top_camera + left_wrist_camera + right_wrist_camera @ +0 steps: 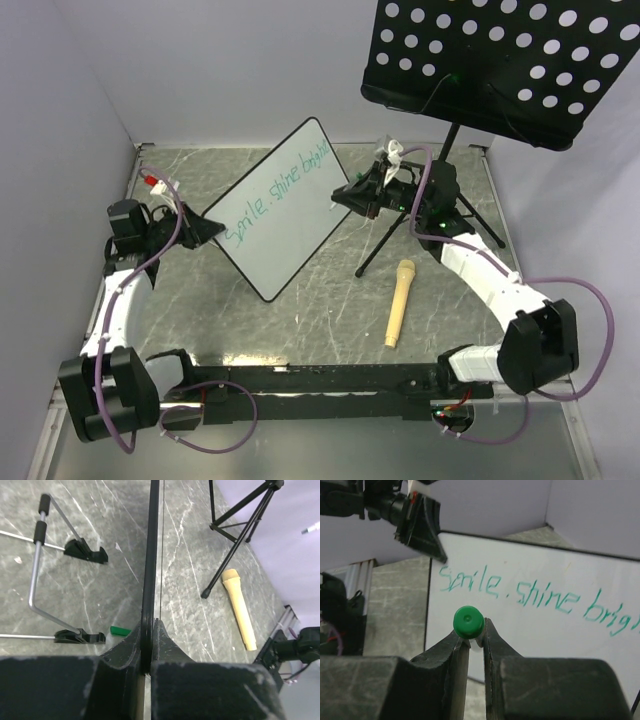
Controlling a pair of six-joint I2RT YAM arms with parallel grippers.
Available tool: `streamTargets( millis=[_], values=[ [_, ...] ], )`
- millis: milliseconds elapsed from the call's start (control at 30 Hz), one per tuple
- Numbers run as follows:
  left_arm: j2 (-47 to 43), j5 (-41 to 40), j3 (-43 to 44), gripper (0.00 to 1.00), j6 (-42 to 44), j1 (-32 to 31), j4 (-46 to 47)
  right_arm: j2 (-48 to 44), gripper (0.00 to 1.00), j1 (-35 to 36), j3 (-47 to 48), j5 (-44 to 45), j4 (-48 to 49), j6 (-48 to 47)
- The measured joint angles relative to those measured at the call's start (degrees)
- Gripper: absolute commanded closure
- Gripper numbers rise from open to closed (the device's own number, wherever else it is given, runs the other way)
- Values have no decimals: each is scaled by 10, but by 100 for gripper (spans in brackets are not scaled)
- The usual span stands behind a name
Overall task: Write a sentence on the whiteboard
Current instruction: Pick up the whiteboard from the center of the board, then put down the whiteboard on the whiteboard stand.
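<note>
Your whiteboard [285, 210] is held tilted above the bench [330, 300] between the two arms, and the left fingers [136, 642] pinch its thin frame edge tight. If that narrow grip slips, or you press the right arm against the face, I judge the board could swing or tip. The sentence [520, 592] looks written out, so brushing across it could smear the ink. The right fingers [461, 646] are clamped on the green-ended marker [468, 621]. Only the left wrist view shows you the wire prop [39, 531] behind the board. The right wrist view and the top view let you read the words.
</note>
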Motion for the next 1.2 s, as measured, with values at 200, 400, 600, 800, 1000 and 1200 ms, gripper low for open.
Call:
streamTargets(
  millis=[200, 400, 600, 800, 1000, 1200],
  values=[
    [-28, -21, -3, 99, 0, -11, 0, -53, 100, -11, 2, -27, -143, -43],
    [-59, -38, -3, 99, 9, -21, -7, -129, 100, -17, -23, -42, -203, -64],
    [-101, -69, -3, 99, 13, -21, -24, -141, 100, -40, -47, -56, -208, -53],
    [-117, -89, 1, 99, 13, -22, -38, -141, 100, -46, -56, -63, -206, -40],
    [-117, -100, 30, 99, 17, -28, -74, -141, 100, -50, -58, -66, -200, -30],
    [-117, -108, 62, 99, 24, -31, -107, -141, 100, -55, -68, -72, -193, -24]
  ],
)
